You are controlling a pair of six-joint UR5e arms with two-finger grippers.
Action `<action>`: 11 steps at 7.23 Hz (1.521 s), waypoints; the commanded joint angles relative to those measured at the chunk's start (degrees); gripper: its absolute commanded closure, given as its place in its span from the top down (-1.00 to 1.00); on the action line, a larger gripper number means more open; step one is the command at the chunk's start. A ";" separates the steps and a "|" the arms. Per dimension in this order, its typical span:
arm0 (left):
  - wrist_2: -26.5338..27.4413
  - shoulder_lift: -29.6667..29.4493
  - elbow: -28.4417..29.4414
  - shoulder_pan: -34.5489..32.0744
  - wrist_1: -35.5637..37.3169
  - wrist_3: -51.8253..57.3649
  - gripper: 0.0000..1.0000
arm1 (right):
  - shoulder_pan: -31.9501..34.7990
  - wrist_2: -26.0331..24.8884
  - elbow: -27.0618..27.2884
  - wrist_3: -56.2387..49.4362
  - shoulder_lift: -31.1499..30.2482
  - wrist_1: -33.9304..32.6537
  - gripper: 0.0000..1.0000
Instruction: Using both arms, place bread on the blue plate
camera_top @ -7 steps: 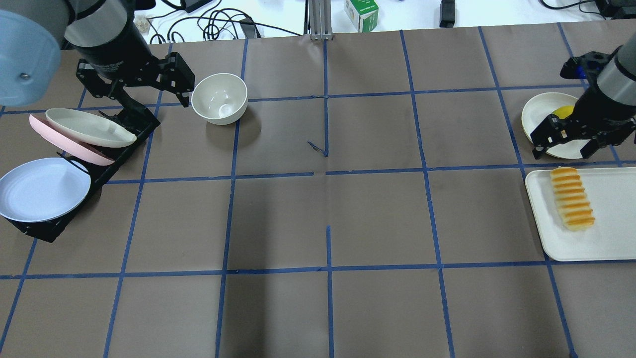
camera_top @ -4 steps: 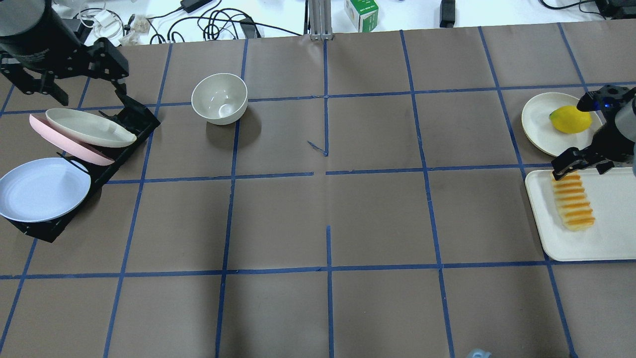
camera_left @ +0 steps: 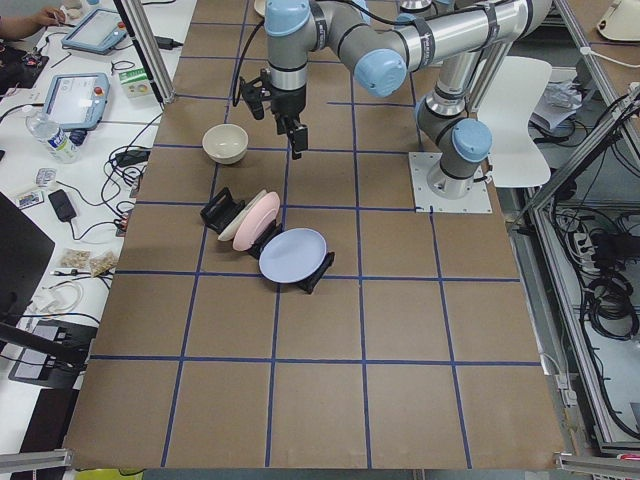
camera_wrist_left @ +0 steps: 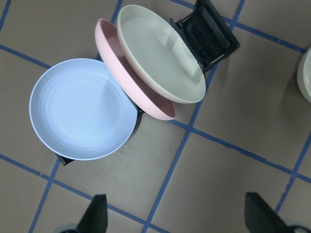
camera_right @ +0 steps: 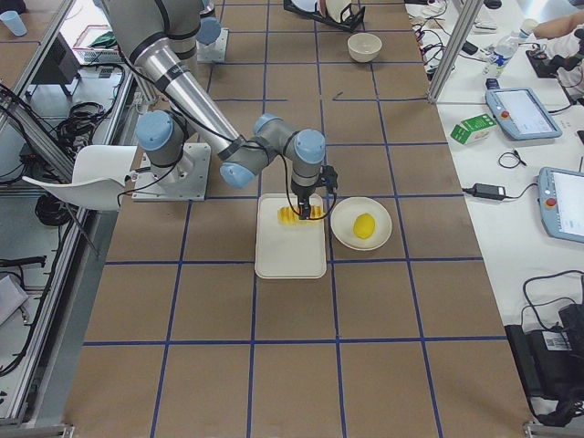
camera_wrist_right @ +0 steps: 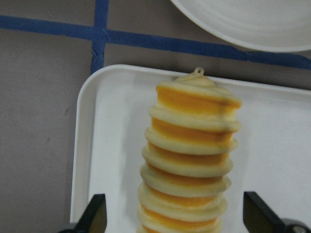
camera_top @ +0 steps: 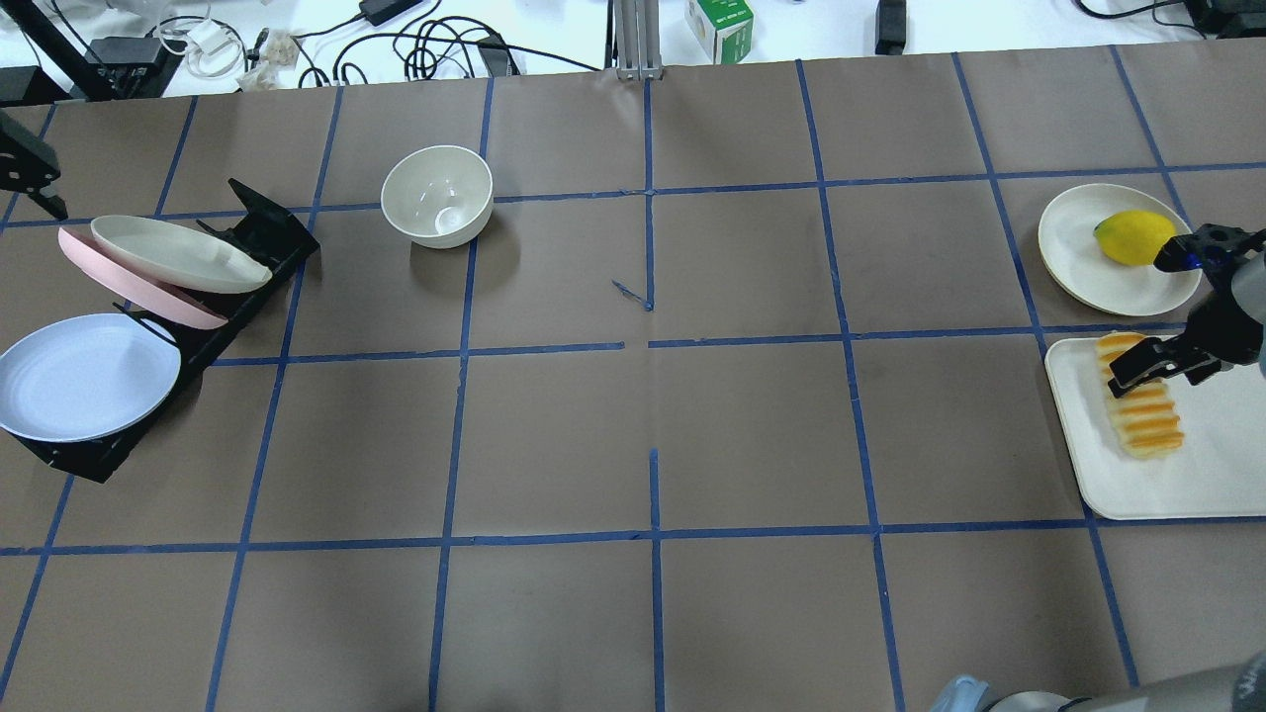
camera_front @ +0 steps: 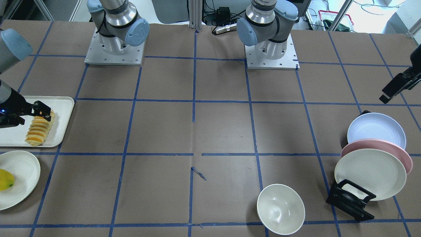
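Observation:
The bread (camera_top: pixel 1145 420) lies on a white tray (camera_top: pixel 1221 475) at the table's right side; it also shows in the front view (camera_front: pixel 37 131). My right gripper (camera_top: pixel 1167 368) is open and low over the bread's far end. In the right wrist view its fingertips (camera_wrist_right: pixel 95 216) straddle the loaf (camera_wrist_right: pixel 189 160). The blue plate (camera_top: pixel 87 376) leans in the front slot of a black rack (camera_top: pixel 267 232) at the far left. My left gripper (camera_wrist_left: pixel 180 216) is open and empty, high above the table beside the rack, with the blue plate (camera_wrist_left: pixel 82 109) below it. It barely shows at the overhead view's left edge (camera_top: pixel 25 168).
A pink plate (camera_top: pixel 138 287) and a cream plate (camera_top: pixel 178 254) lean in the same rack behind the blue one. A cream bowl (camera_top: pixel 437 195) stands right of the rack. A yellow fruit (camera_top: pixel 1132 237) lies on a cream plate (camera_top: pixel 1073 247) beyond the tray.
My right gripper has moved from over the fruit plate to the tray and come down over the bread's far end. My left arm has swung left, almost out of the overhead view.

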 commanded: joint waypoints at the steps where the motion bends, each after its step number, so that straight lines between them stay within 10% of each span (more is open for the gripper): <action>1: -0.47 -3.61 -1.50 8.71 3.89 -0.34 1.00 | -0.17 0.30 1.95 -0.42 2.21 -3.81 1.00; 3: 0.22 -8.53 -5.53 12.19 8.64 -0.87 1.00 | -0.17 -0.49 1.88 -0.68 4.07 -7.88 0.70; 4: 0.57 -10.56 -6.94 12.45 13.11 -0.87 0.95 | -0.17 -0.67 1.61 -0.68 3.99 -7.79 -0.70; 5: 1.01 -12.66 -7.48 13.67 15.50 -0.96 0.94 | -0.17 -0.32 1.61 -0.16 3.73 -7.62 -1.00; 8: 2.51 -16.02 -9.06 18.60 15.70 -0.43 0.88 | -0.17 -0.05 -0.40 0.20 2.15 -6.74 -1.00; 11: 2.34 -18.31 -8.98 18.70 18.43 -0.34 0.19 | 1.06 0.12 -4.79 1.07 -3.56 4.14 -1.00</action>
